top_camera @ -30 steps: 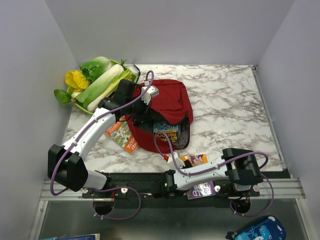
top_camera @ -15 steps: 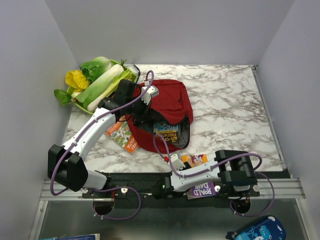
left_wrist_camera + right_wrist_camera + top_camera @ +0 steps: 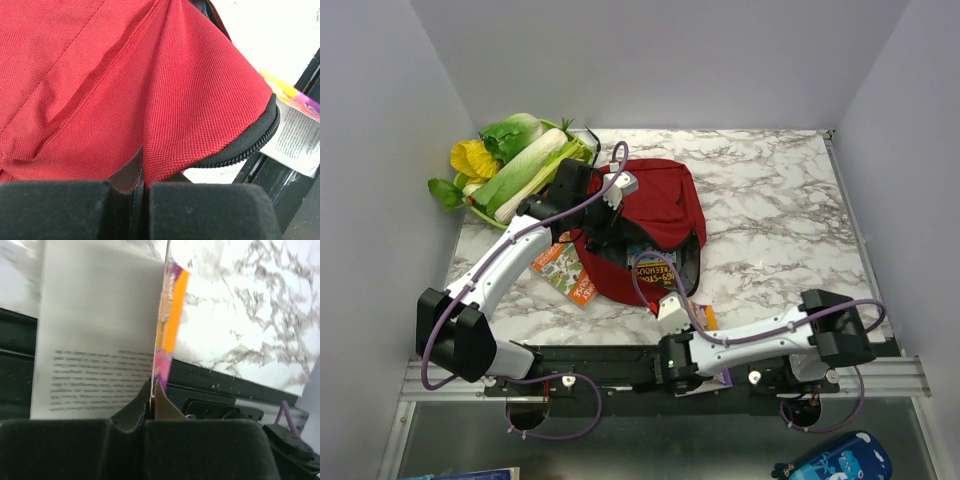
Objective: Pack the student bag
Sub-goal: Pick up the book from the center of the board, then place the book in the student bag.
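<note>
Worktop [image 3: 770, 200] carries the bag [image 3: 660, 195], its mouth turned toward the arm bases. Left hand [image 3: 140, 187] sits at the bag's left rim, pinched shut on a fold of its red cloth and holding the flap up. Right hand [image 3: 150, 412] is just on the near side of the bag's mouth, closed on the edge of a thin book [image 3: 100, 340] that stands upright. My read: the mouth lies straight beyond the right hand, the nearer one, so the book enters edge first.
</note>
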Controlling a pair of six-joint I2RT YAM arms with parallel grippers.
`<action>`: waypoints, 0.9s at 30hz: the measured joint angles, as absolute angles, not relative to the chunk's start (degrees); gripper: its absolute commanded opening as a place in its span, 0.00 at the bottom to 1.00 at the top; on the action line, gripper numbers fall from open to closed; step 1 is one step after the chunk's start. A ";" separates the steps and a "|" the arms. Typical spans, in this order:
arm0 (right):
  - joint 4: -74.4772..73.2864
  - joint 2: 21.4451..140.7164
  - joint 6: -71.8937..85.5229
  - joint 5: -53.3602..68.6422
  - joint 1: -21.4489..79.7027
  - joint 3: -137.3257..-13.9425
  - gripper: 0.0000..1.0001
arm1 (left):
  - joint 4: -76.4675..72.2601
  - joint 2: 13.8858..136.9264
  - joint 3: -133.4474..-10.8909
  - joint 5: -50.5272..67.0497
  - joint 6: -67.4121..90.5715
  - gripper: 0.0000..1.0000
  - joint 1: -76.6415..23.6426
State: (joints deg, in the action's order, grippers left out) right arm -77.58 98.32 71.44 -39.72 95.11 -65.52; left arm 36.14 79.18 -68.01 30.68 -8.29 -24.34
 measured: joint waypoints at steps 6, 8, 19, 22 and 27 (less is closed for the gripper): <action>-77.45 88.75 63.29 -47.42 96.20 -73.67 0.01 | 36.29 79.61 -68.03 30.70 -8.38 0.00 -24.34; -77.34 86.63 59.55 -51.07 96.29 -77.56 0.01 | 36.34 79.68 -68.03 30.70 -8.36 0.00 -24.34; -77.01 86.65 44.14 -69.67 90.87 -88.03 0.00 | 37.04 79.96 -69.41 30.70 -8.34 0.00 -24.34; -76.95 87.57 42.61 -72.01 87.88 -87.79 0.00 | 37.06 80.20 -69.76 30.70 -8.27 0.00 -24.34; -68.03 86.74 33.15 -71.53 87.44 -81.12 0.00 | 37.34 80.64 -69.76 30.74 -7.77 0.00 -24.34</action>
State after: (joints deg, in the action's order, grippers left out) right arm -68.03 86.74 33.15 -71.53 87.44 -81.12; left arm 37.34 80.64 -69.76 30.74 -7.77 -24.34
